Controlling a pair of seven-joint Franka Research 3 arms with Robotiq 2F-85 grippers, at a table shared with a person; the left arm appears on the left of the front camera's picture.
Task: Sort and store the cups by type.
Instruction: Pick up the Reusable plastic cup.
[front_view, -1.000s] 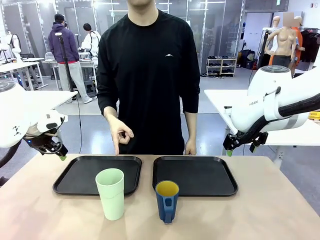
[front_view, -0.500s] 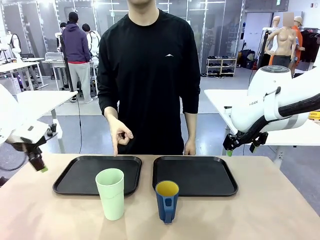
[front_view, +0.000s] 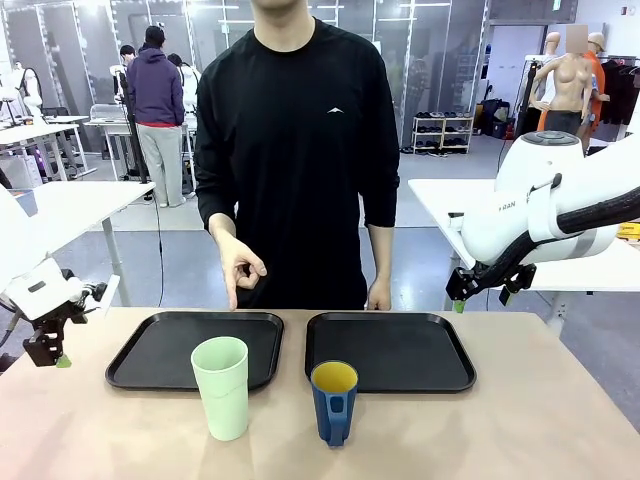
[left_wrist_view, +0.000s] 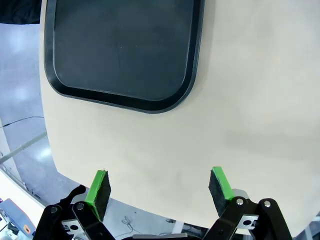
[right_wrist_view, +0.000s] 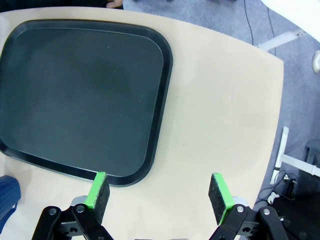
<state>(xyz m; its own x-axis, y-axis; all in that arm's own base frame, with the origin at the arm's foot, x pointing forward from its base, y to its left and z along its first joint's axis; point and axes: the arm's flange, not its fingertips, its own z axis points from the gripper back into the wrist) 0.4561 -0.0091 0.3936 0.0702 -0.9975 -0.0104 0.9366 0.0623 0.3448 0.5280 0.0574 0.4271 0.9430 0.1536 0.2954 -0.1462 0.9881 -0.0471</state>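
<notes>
A tall mint-green cup (front_view: 221, 385) stands at the table's front, just before the left black tray (front_view: 150, 360). To its right, a dark blue mug (front_view: 333, 400) with a yellow inside stands in front of the right black tray (front_view: 400, 355). My left gripper (front_view: 50, 355) hangs open over the table's left edge, well left of the mint cup. In the left wrist view the left gripper (left_wrist_view: 160, 187) holds nothing, and the tray (left_wrist_view: 120, 50) lies beyond it. My right gripper (front_view: 482, 300) stands open above the table's far right. The right wrist view shows the right gripper (right_wrist_view: 159, 192) empty above the tray's corner (right_wrist_view: 150, 150).
A person in black stands at the far side, one hand (front_view: 240, 270) pointing down at the left tray's far edge. An edge of the blue mug (right_wrist_view: 7, 197) shows at the right wrist view's lower left. Bare tabletop (front_view: 540, 400) lies to the right.
My left arm has swung outward, from beside the left tray's far corner to the table's left edge. The right arm, the cups and the person's hand have stayed put.
</notes>
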